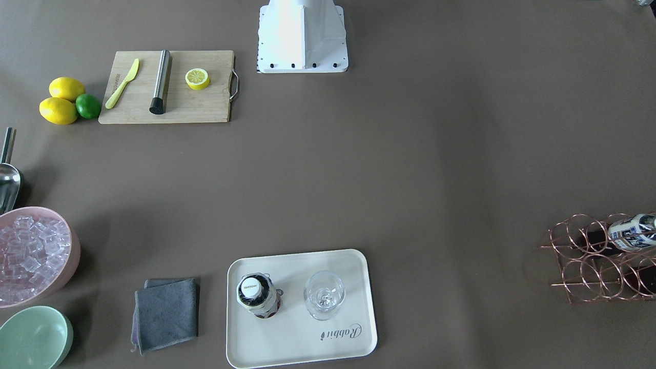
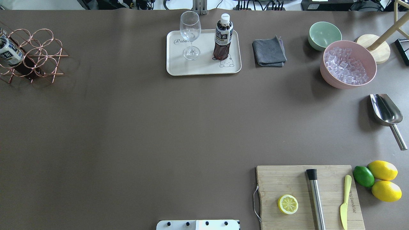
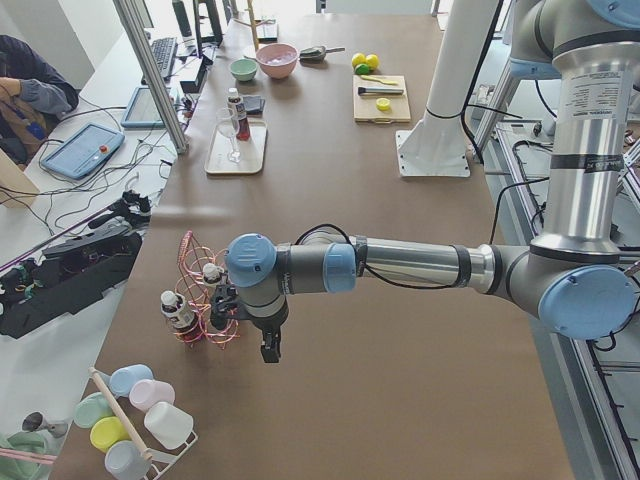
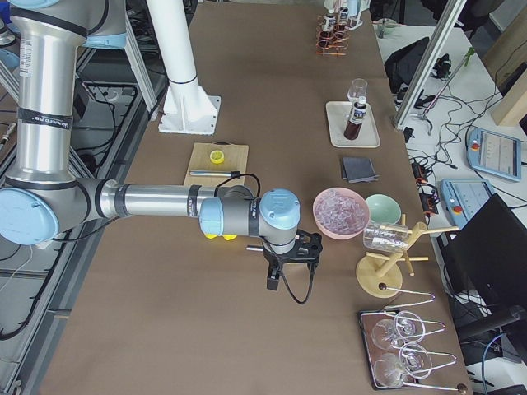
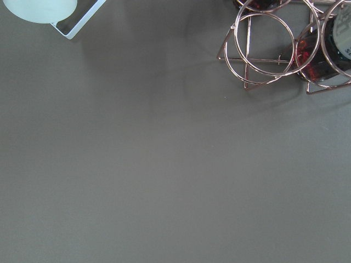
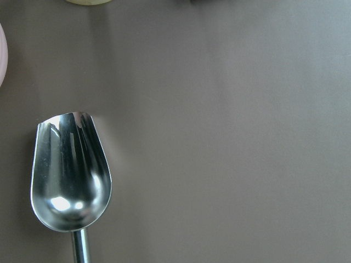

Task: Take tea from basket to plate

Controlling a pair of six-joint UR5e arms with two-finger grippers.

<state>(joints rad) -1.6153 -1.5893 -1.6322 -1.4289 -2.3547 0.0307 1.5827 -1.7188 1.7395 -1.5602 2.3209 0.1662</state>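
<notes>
Brown table (image 2: 127, 127), w/ both UR5e arms low over its ends. Left arm (image 3: 400, 265) stretched out over the left end, left gripper (image 3: 268, 345) pointing down near the wire basket (image 2: 38, 48), on the robot's side of it. Can't tell if jaws are wide or narrow. Right arm (image 4: 156, 200) reaching over the right end, right gripper (image 4: 272, 276) pointing down near the pink bowl of ice cubes (image 2: 348, 64). Can't tell its opening either.

Wooden cutting board (image 2: 287, 182) near right. Cream tray (image 2: 179, 64) at far centre, "Rabbit" script at its far left corner, little bear drawing at its near right. Wire basket far left, half cut off by the edge of the overhead view. Spare bottle (image 2: 9, 52) lying in one of its rings, dark liquid showing in another. Pink bowl far right, green bowl (image 2: 324, 35) just beyond it, grey folded cloth (image 2: 269, 52) between green bowl and tray.

Steel scoop (image 2: 385, 110) on the right edge, handle toward the robot. Wine glass (image 2: 190, 35) upright on the tray's left half. Tea bottle (image 2: 222, 38) upright on the tray's right half, beside the glass but apart from it — white cap on.

On the board: steel muddler (image 2: 315, 198), yellow knife (image 2: 345, 201), lemon half (image 2: 288, 204). Right of the board: two lemons (image 2: 382, 170) and a lime (image 2: 363, 176), all touching.
</notes>
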